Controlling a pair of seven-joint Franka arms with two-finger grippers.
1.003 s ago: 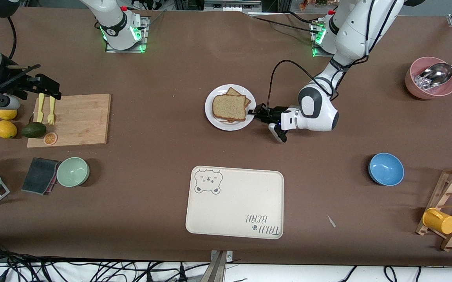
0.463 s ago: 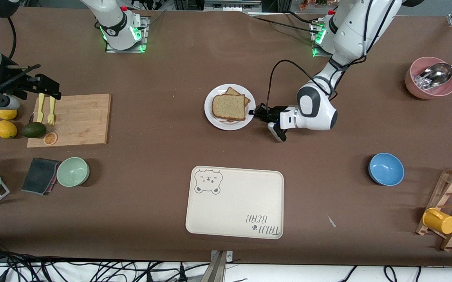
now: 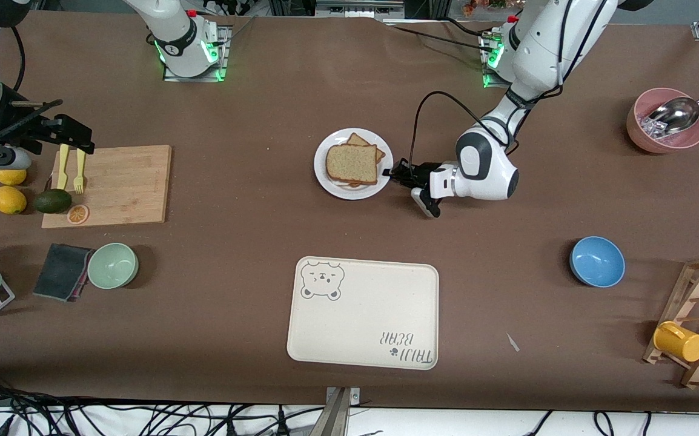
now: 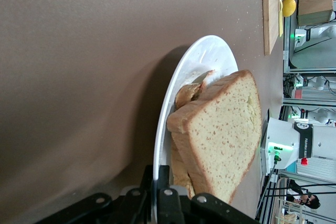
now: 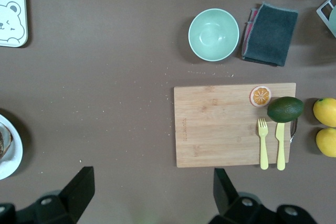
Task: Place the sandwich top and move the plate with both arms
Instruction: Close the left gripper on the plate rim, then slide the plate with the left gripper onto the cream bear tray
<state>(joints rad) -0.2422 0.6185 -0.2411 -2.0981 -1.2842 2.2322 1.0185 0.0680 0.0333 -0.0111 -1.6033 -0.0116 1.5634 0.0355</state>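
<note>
- Near the table's middle, toward the robots' bases: the plate, round and white, carrying the sandwich top, a pale speckled slice lying flat on a darker tan slice whose corner sticks out from under it.
- At the plate's rim, on the side toward the left arm's end: the left gripper, its black fingers clamped on the rim (the left wrist view shows the plate edge-on, passing between the closed fingers, with the sandwich top stacked above it).
- Over the wooden cutting board, toward the right arm's end of the table: the right gripper, waiting with its jaws spread wide and holding nothing.
- On and beside the board: a yellow fork and knife, an orange slice, an avocado and two lemons.
- Nearer the front camera than the plate: the cream bear tray, lying flat and well apart from the plate.
- Elsewhere: a green bowl beside a dark cloth, a blue bowl, and a pink bowl with a metal scoop.
</note>
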